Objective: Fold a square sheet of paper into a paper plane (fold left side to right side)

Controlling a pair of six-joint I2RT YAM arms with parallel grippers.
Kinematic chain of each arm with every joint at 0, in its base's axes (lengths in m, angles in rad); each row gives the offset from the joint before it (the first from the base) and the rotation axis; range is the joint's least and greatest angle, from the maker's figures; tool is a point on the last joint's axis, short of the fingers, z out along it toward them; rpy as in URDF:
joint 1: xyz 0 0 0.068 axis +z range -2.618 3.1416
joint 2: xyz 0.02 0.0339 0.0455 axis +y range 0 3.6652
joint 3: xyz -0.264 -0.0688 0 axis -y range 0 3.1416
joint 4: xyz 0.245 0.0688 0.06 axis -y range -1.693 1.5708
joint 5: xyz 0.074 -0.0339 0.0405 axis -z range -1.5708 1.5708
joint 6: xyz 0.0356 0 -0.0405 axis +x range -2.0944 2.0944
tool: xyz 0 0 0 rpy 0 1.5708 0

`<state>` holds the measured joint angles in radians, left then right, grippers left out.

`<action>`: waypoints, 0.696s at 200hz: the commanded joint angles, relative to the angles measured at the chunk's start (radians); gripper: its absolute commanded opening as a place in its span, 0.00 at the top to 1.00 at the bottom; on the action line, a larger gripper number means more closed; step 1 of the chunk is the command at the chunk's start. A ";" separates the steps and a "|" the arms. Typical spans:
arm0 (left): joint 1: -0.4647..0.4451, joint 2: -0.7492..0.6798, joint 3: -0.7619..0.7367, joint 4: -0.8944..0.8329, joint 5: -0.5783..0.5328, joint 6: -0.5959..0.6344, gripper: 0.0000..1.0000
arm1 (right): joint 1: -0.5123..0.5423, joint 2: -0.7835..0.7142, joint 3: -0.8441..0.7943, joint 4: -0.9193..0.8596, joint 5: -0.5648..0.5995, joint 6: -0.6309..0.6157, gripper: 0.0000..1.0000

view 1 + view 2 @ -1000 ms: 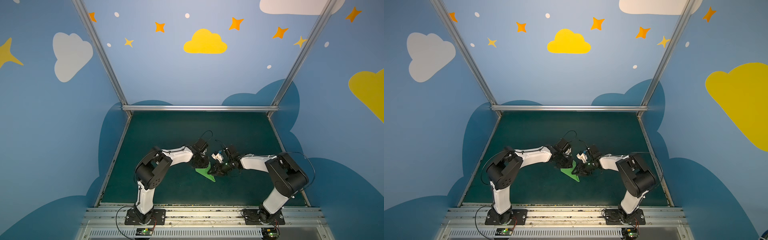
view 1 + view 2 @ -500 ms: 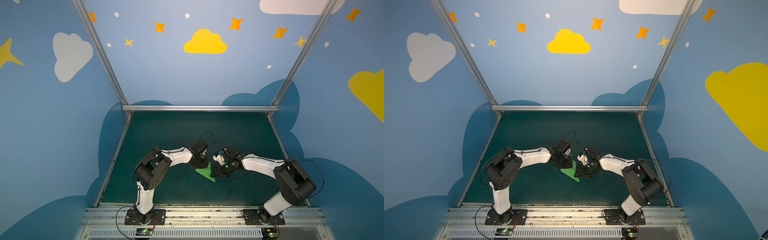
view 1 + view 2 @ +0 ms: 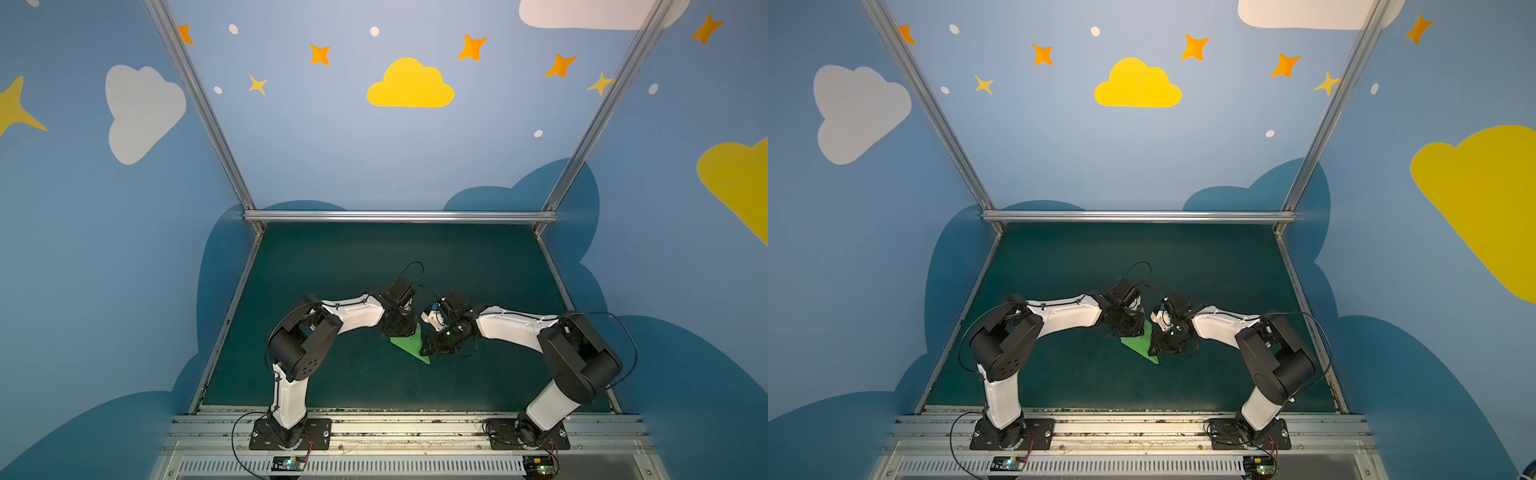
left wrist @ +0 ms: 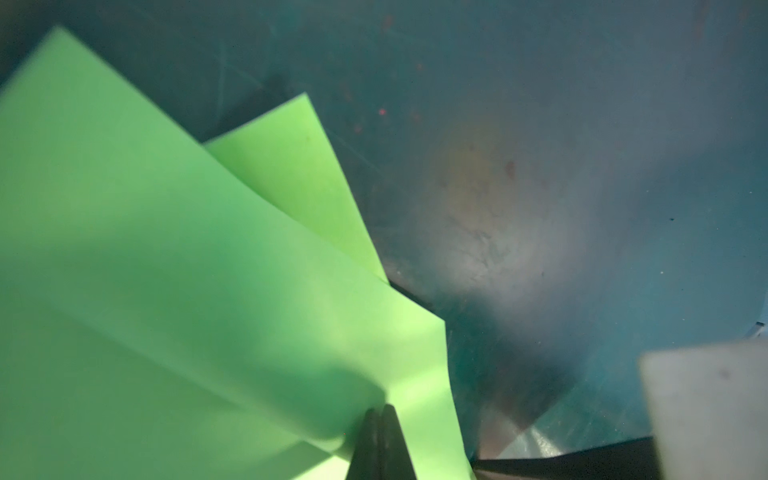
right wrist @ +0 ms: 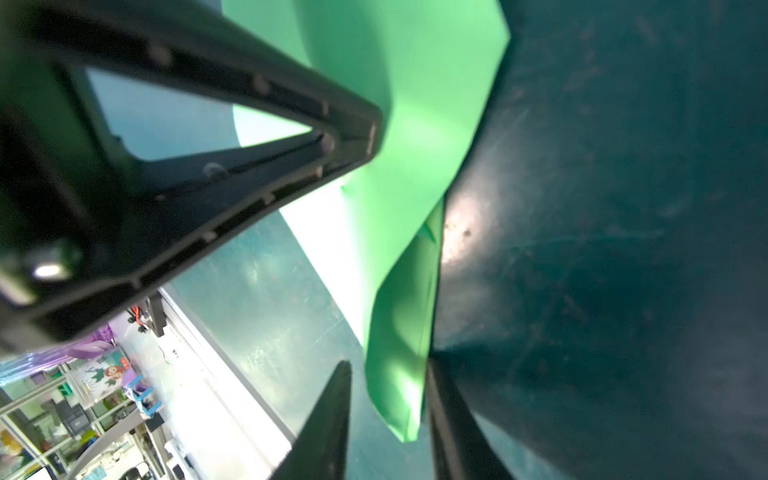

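Layout, both top views: your paper (image 3: 409, 345) (image 3: 1138, 347) lies on the counter (image 3: 374, 266) near its middle, between the ends of your left arm (image 3: 353, 311) and right arm (image 3: 511, 328). The left jaws rest on its rear left part; the left wrist view shows their tips on the paper (image 4: 166, 291). The right jaws stand at its right edge; in the right wrist view a corner of the paper (image 5: 399, 374) lies between them. Both arm bases stand on the rail (image 3: 395, 428) before the counter.

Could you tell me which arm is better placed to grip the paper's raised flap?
Right, probably: the right gripper is open astride the paper plane; the left gripper is shut, resting on it.
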<state>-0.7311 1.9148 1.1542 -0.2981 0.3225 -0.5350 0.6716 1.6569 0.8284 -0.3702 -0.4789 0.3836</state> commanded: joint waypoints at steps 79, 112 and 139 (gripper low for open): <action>0.006 -0.050 -0.012 -0.040 -0.019 0.000 0.96 | 0.006 0.040 -0.023 0.004 0.045 0.009 0.86; 0.002 -0.078 -0.011 -0.023 -0.001 -0.016 0.94 | 0.007 0.043 -0.026 0.007 0.046 0.011 0.87; -0.011 -0.103 -0.017 -0.003 0.012 -0.027 0.88 | 0.009 0.047 -0.025 0.008 0.046 0.012 0.87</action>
<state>-0.7319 1.8515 1.1477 -0.3107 0.3241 -0.5495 0.6712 1.6688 0.8265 -0.3595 -0.4633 0.3885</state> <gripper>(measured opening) 0.102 0.129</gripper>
